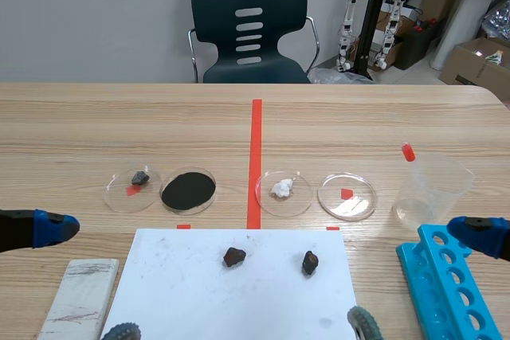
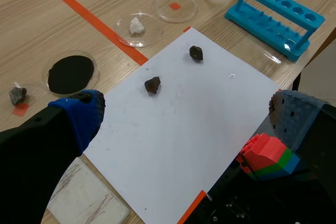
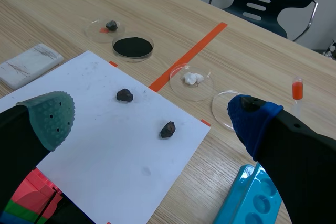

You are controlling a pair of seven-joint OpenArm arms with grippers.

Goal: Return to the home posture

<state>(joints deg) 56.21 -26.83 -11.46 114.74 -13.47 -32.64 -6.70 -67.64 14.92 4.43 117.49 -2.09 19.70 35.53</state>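
Progress: judged all but done; both arms sit low at the table's near edge with nothing held, and at most a final settling is left.
Left gripper (image 2: 186, 116): near-left corner, fingers wide apart, empty.
Right gripper (image 3: 152, 119): near-right corner, fingers spread, empty.
Pads (image 2: 79, 114): soft, dotted; blue and grey-green.
Sheet (image 1: 239, 308): flat smudged white paper, middle of the near edge, bearing two dark lumpy stones (image 1: 233, 257).
Rack (image 1: 450, 288): glossy blue plastic with round holes, near-right corner.

Turquoise rack (image 1: 446, 296) (white sheet (image 1: 199, 300))

Wooden table (image 1: 80, 117) holds white sheet (image 1: 175, 300), petri dishes (image 1: 360, 206), beaker (image 1: 434, 189), blue rack (image 1: 446, 292).
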